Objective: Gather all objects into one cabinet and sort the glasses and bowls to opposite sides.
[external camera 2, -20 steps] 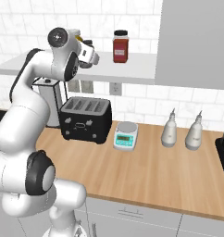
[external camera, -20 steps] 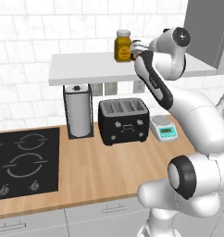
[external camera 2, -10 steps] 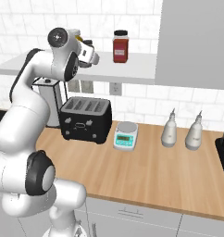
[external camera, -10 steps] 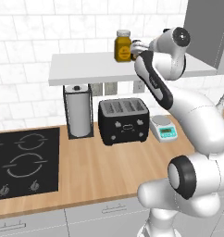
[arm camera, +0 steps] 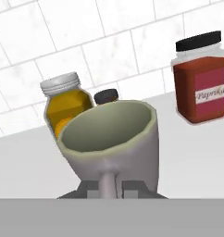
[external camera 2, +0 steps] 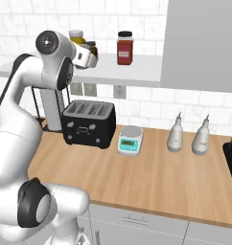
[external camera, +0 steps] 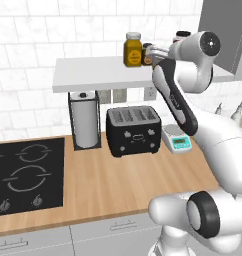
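A small grey-beige cup [arm camera: 115, 136] with a side handle sits tilted right in front of the hand camera, its mouth open toward me. My gripper [arm camera: 109, 188] is shut on the cup's handle, the dark fingertips [arm camera: 88, 189] showing on either side of it. From the left base view the gripper [external camera: 148, 54] hangs over the open white shelf, just right of the yellow jar. The hand [external camera 2: 86, 57] also reaches over that shelf in the right base view. The wall cabinet's light-grey door [external camera 2: 204, 43] is closed at the right. The bowls are out of view.
A yellow jar [arm camera: 63, 104], a small dark-lidded jar [arm camera: 106, 96] and a red paprika jar [arm camera: 200, 81] stand on the white shelf [arm camera: 197, 152] behind the cup. Below on the counter are a black toaster [external camera: 133, 130], a scale [external camera 2: 130, 141], a paper-towel roll [external camera: 84, 120] and two bottles [external camera 2: 175, 135].
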Tool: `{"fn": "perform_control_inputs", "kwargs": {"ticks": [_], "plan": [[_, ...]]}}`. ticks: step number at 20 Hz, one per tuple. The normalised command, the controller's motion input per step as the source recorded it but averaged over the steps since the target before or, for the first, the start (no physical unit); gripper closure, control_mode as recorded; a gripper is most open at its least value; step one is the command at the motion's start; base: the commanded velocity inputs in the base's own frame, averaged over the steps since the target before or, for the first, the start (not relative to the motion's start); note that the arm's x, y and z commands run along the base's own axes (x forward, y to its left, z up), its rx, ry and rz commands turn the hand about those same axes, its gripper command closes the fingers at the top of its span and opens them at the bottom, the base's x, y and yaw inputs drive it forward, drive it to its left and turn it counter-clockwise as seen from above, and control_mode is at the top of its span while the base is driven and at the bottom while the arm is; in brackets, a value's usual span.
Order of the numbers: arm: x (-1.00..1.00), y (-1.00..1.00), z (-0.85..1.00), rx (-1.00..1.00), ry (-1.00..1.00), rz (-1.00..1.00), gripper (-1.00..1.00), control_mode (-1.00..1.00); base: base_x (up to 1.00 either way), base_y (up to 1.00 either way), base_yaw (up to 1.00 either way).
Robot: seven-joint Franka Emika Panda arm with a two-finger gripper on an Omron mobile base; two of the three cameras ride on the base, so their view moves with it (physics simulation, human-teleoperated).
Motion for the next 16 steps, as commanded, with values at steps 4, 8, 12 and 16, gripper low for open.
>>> {"fn": "perform_control_inputs", "kwargs": {"ticks": [4, 8, 12, 16], "plan": [[-1.00, 0.22, 0.33, 0.00, -0.06, 0.00, 1.00, -1.00, 0.00, 0.00, 0.00], [-1.00, 0.27, 0.24, 0.00, 0.00, 0.07, 1.00, -1.00, 0.00, 0.00, 0.00], [-1.00, 0.25, 0.25, 0.00, 0.00, 0.07, 1.00, -1.00, 0.00, 0.00, 0.00], [0.00, 0.00, 0.00, 0.00, 0.00, 0.00, 1.00, 1.00, -0.98, 0.42, 0.13]]}}
